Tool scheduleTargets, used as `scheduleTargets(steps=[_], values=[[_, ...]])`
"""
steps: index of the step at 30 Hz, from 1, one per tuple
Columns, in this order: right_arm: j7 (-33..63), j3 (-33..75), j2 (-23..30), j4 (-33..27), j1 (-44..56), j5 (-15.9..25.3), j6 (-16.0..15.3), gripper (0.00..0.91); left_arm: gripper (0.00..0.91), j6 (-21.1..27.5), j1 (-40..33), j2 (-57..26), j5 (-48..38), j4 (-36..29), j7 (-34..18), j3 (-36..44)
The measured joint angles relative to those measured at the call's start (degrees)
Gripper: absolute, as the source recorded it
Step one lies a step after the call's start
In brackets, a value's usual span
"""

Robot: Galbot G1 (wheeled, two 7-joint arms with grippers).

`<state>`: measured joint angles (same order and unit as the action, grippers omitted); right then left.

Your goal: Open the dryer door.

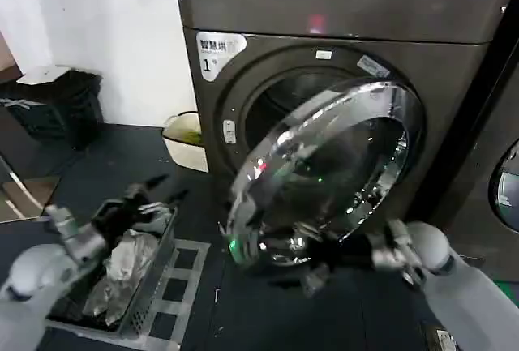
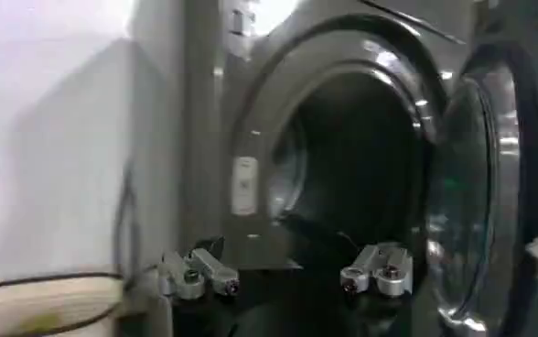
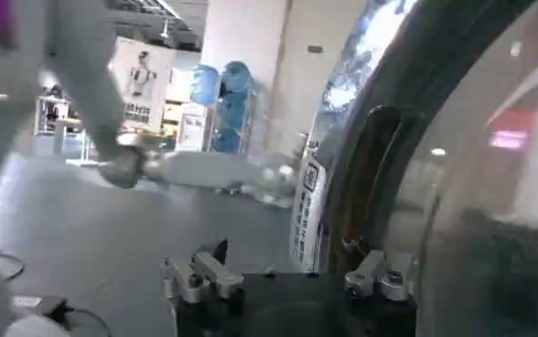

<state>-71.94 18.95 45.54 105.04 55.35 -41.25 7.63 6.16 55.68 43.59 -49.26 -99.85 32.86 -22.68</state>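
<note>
The dryer (image 1: 340,2) is a dark grey-bronze machine with a white "1" sticker and a small red light. Its dryer door (image 1: 324,173), chrome-ringed with dark glass, stands swung partway out, and the dark drum opening (image 2: 351,165) shows behind it. My right gripper (image 1: 320,268) sits low at the door's bottom edge. In the right wrist view this gripper (image 3: 287,275) is open, with the door's rim (image 3: 489,183) just beside one finger and nothing held. My left gripper (image 1: 158,193) hovers open at the left, facing the drum, its fingers (image 2: 200,273) spread wide.
A plastic basket (image 1: 154,302) with grey crumpled items lies on the floor under my left arm. A black bin (image 1: 61,104) and a cream basin (image 1: 185,136) stand by the wall to the left. A neighbouring machine (image 1: 495,181) adjoins on the right.
</note>
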Motion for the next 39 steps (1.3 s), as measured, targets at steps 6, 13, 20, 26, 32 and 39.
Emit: scheduleTargets(steps=[6,13,20,26,32,39], values=[[1.3,20.7,3.4,2.0,15.1,1.3,3.8,0.907,0.907,0.4,-7.7,2.0,-0.2,1.7,3.5,10.8],[7.3,42.1,12.1,1.6,26.3,3.1,1.1,0.907,0.907,-1.7,-15.9,4.5,-0.1,2.9,7.3,22.6],[25.7,58.4,20.2,4.8,33.2,5.9,-2.0,0.907,0.907,-1.8,-20.0,6.1,1.1,0.8,7.9,30.4],[46.5,67.5,20.9,4.3,36.1,9.5,-5.9,0.907,0.907,-1.8,-23.8,7.6,0.1,-1.0,7.1,37.8],[60.3,74.5,19.2,2.1,37.5,13.3,-8.2,0.907,0.907,-1.9,-28.2,10.1,-2.0,-0.7,5.5,45.0],[67.3,83.6,16.1,-1.8,36.8,12.2,-15.8,0.907,0.907,-2.1,-33.9,15.2,-2.4,1.3,4.1,51.8]])
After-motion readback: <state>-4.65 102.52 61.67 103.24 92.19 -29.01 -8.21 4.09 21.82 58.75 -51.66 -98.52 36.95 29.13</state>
